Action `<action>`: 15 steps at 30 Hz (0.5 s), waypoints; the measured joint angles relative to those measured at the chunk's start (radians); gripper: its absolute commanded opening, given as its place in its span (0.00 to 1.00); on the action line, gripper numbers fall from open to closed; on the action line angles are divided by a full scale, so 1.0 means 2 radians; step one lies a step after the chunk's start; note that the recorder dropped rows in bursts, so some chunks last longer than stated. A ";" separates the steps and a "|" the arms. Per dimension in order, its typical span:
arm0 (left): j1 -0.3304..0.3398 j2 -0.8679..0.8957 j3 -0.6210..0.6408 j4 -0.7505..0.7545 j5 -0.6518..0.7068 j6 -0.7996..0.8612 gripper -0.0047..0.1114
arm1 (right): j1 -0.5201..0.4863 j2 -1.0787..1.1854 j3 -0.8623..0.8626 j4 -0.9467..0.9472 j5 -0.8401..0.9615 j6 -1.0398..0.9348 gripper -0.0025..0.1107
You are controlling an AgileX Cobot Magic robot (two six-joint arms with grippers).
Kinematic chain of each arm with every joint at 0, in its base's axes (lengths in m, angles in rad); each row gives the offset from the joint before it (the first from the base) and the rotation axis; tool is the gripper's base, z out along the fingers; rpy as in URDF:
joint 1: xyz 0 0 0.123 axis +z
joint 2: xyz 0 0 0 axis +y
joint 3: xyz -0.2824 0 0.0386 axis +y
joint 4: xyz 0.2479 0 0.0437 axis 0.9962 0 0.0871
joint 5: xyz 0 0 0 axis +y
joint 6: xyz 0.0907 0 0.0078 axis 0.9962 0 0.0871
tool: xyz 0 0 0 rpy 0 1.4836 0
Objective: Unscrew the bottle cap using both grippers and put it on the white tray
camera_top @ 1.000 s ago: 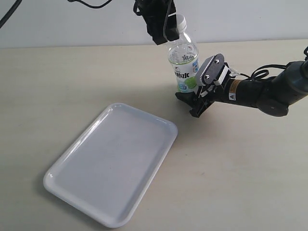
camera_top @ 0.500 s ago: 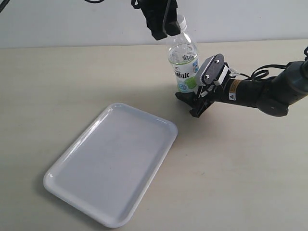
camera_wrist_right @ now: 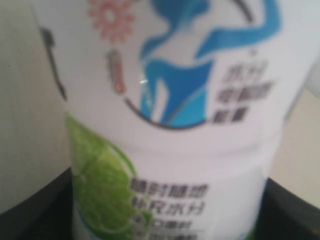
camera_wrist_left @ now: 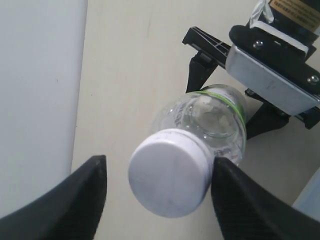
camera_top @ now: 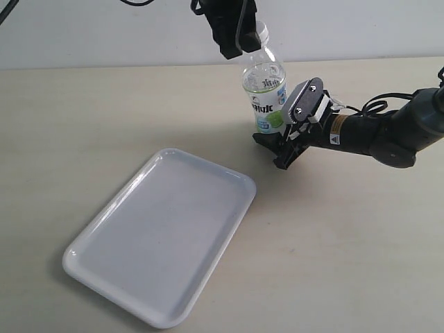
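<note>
The bottle stands on the table, clear with a white, blue and green lime label. Low at its base my right gripper is shut on it, and dark fingers press both sides of the label. The white bottle cap sits on the neck. Over it hangs my left gripper, open, with the cap between its fingers. One black finger touches the cap's ribbed side, while the other stands apart from it. The white tray lies at the front left with nothing on it.
A pale wall runs along the back of the beige table. The right arm with its cables lies low across the table to the right of the bottle.
The left gripper has shifted slightly at the cap, but the bottle has stayed where it was. The right gripper holds still at the base.
</note>
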 measured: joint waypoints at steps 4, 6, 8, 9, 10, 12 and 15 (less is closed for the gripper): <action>0.000 0.004 0.000 0.000 -0.001 0.000 0.55 | 0.000 0.000 -0.001 0.000 0.000 0.000 0.02; 0.000 0.004 0.000 0.000 -0.002 0.000 0.55 | 0.000 0.000 -0.001 0.000 0.001 0.000 0.02; 0.000 0.004 0.000 0.000 0.000 0.000 0.55 | 0.000 0.000 -0.001 0.004 0.001 -0.009 0.02; 0.000 0.004 0.000 0.000 0.007 0.000 0.55 | 0.000 0.000 -0.001 0.014 0.001 -0.030 0.02; 0.000 0.004 0.000 0.000 0.011 0.000 0.55 | 0.000 0.000 -0.001 0.016 0.002 -0.036 0.02; 0.000 0.004 0.000 -0.005 0.027 0.000 0.55 | 0.000 0.000 -0.001 0.019 0.002 -0.043 0.02; 0.000 0.004 0.000 -0.011 0.032 0.000 0.55 | 0.000 0.000 -0.001 0.020 0.002 -0.047 0.02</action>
